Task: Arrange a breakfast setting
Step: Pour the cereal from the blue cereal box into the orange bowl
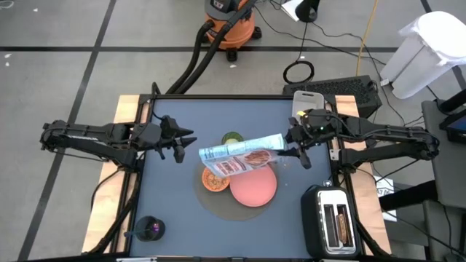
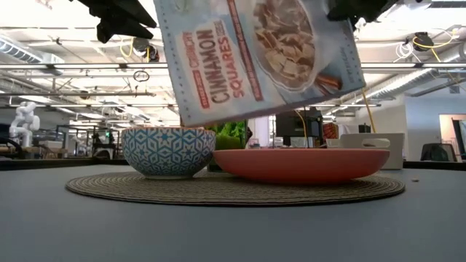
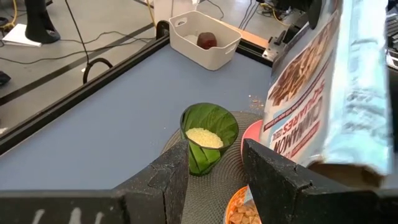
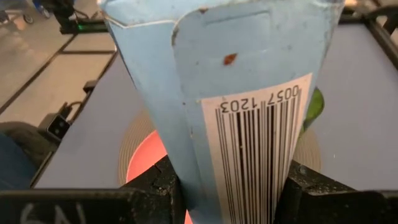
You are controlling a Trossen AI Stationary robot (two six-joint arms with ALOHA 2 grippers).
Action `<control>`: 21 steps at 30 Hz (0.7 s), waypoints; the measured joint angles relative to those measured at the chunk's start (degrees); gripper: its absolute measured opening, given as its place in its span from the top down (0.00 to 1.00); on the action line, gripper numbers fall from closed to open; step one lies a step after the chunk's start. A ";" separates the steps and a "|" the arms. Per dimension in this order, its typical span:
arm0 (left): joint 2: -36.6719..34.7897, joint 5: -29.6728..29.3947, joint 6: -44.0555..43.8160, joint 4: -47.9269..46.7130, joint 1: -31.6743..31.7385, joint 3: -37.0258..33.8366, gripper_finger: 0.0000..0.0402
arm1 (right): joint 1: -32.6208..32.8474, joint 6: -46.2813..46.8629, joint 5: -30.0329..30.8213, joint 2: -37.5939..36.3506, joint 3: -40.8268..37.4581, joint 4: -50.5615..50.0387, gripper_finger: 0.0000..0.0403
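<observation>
While the cereal bag (image 1: 242, 155) is clamped at its end by the right gripper (image 1: 297, 145), its long axis is tilted down over the bowl (image 1: 215, 180), nearer the left gripper (image 1: 177, 143), parted and empty.

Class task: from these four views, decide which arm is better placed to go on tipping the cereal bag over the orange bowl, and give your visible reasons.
Right. The right gripper is clamped on the cereal bag, which hangs tilted with its open end over the orange bowl. The left gripper is beside the bag, holding nothing.
</observation>
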 joint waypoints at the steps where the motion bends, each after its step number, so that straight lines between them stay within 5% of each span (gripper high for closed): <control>1: -0.02 0.00 0.11 0.00 0.00 0.00 0.61 | -0.01 0.00 -0.04 0.00 0.00 0.97 0.64; 21: 0.00 0.00 -0.13 0.00 0.00 0.00 0.61 | -0.01 -0.02 -0.07 -0.22 0.01 -0.55 0.64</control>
